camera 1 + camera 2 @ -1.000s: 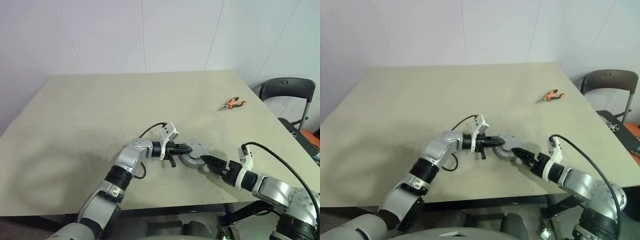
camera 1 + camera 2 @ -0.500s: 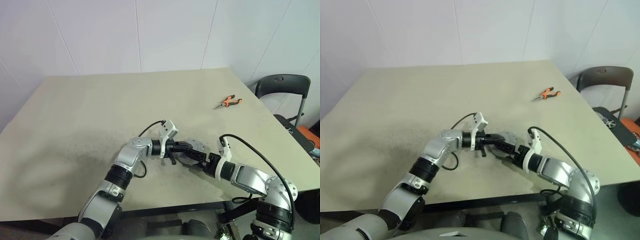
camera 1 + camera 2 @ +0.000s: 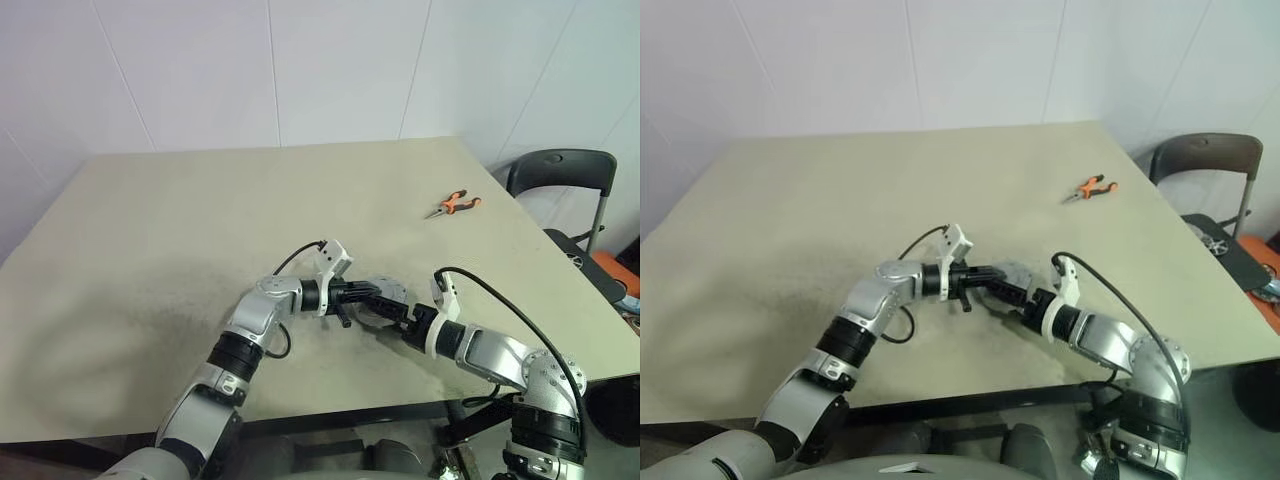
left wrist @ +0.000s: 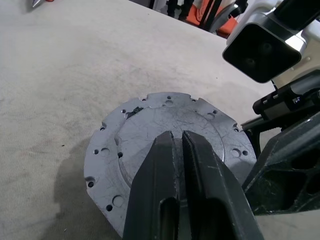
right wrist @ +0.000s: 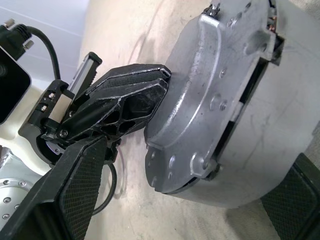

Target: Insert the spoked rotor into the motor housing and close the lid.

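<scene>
— Two grippers on one part right now, is that what you're seeing?

— Yes. From my station, the lid (image 4: 165, 145) sits plain grey face up on top of the motor housing (image 5: 250, 107), near the front edge of the table (image 3: 200, 220), a little right of centre. In the right wrist view I can see the grey cap stacked over a dark-rimmed body, with a gap along the side where the two meet.

— And the left gripper?

— My left gripper (image 4: 178, 136) has its two black fingers pressed together, clenched on nothing, tips lying over the lid's top face near its middle (whether they actually touch the metal I cannot tell). It comes in from the left, pointing rightward.

— The right one?

— My right gripper (image 5: 185, 200) is spread wide, one finger (image 5: 75, 185) on either side of the stacked disc. It comes in from the right-hand front side, and its fingers straddle the part without visibly squeezing it.

— The spoked rotor?

— I can't make it out; the lid covers whatever is inside.

— Anything else around?

— Orange-handled pliers (image 3: 452, 205) lie well apart toward the far right of the table, and a dark chair (image 3: 560, 180) stands beyond that corner.
</scene>
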`<action>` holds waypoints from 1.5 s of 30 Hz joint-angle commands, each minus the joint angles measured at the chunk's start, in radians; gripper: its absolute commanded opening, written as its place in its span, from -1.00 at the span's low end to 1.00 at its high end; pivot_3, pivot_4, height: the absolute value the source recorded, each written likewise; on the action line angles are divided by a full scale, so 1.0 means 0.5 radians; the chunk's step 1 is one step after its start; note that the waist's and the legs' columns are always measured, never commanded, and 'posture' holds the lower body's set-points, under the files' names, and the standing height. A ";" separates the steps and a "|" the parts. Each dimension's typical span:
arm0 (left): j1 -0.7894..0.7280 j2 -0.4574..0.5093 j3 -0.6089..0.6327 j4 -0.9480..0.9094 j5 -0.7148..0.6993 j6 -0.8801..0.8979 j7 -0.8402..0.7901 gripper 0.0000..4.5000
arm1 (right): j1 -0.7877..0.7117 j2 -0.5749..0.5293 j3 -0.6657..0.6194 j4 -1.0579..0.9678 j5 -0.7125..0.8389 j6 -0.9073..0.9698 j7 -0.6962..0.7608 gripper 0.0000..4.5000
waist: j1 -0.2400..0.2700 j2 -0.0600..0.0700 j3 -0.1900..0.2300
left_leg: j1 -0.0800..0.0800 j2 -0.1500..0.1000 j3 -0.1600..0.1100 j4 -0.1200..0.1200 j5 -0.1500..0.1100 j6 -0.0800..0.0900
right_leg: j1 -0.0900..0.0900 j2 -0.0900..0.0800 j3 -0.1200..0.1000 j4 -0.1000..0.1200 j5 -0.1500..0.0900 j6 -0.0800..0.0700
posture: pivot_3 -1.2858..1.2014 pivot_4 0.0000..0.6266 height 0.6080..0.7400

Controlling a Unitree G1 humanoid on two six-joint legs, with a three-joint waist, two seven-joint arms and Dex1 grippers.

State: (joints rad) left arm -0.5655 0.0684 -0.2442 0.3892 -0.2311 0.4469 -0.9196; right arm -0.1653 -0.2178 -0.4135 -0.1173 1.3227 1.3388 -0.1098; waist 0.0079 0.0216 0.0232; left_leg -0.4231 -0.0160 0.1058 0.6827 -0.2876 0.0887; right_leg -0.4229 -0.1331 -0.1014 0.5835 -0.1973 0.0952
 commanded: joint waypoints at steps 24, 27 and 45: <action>0.087 0.170 0.119 -0.032 -0.100 0.005 0.080 -0.85 | 0.098 -0.085 -0.164 0.079 -0.224 -0.531 -0.100 0.56 | -0.010 0.001 0.000 | 0.004 0.002 0.000 -0.001 0.000 -0.001 | -0.002 0.000 0.000 0.000 0.001 -0.002 | 0.03 -1.00 1.00; 0.019 0.188 0.207 -0.001 -0.147 0.002 0.111 -0.85 | 0.098 -0.073 -0.122 0.072 -0.214 -0.535 -0.091 0.56 | -0.013 0.001 0.000 | 0.004 0.003 0.000 -0.001 0.000 -0.001 | -0.003 0.000 0.000 0.000 0.002 -0.002 | 0.03 -1.00 1.00; -0.208 0.199 0.454 0.239 -0.250 -0.058 0.134 -0.85 | 0.116 -0.130 0.052 0.001 -0.178 -0.532 0.019 0.39 | 0.059 -0.004 0.006 | -0.004 -0.005 0.000 -0.001 -0.001 0.000 | -0.006 -0.005 -0.001 -0.012 0.009 -0.009 | 0.03 -1.00 1.00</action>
State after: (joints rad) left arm -0.6623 0.1674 -0.0223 0.5378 -0.3566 0.4409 -0.8449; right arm -0.1097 -0.2769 -0.3787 -0.1170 1.2613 1.0885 -0.0880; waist 0.0375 0.0197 0.0264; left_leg -0.4253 -0.0179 0.1058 0.6815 -0.2880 0.0884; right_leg -0.4261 -0.1353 -0.1021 0.5779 -0.1930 0.0907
